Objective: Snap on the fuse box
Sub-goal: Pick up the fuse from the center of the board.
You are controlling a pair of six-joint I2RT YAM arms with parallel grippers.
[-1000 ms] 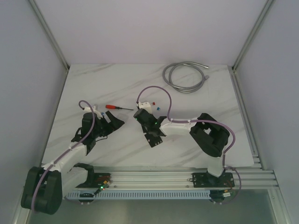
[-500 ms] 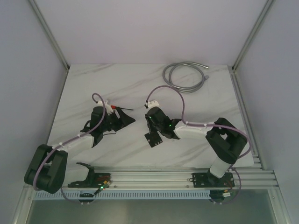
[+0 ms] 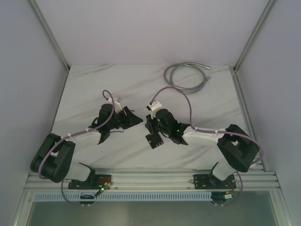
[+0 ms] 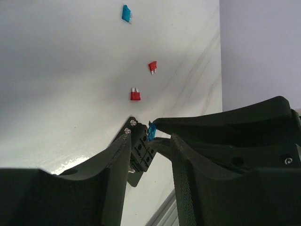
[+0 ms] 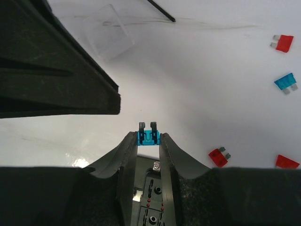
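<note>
Two tools are seen low over the counter (image 4: 56,70). The right tool (image 5: 148,139) is pinched tight on a blue fuse (image 4: 151,132), gripped by its body, prongs pointing out past the fingertips. The left tool (image 4: 149,147) is about half open with nothing between its pads; no contact with anything can be made out.

The fuse box (image 4: 141,153) is lying on the counter right under the right tool's tips, slotted face showing, with the blue fuse just at its upper edge. Whether fuse and box touch cannot be told.

The step in hand is judged to be passing this fuse to the left tool. To do it well:
- The prongs should be aimed at the slotted face and squared up with one free slot before any push is made, as a tilted fuse is likely to jam or bend.
- The box looks small and light and would likely skid, so it should be braced at its sides by the left tool, kept clear of the right fingers.
- The approach should be straight and short, with the right grip let go only once the left tool holds the fuse.
- Loose fuses (image 5: 284,82) and a clear square piece (image 5: 109,37) lie near and should not be swept.
</note>
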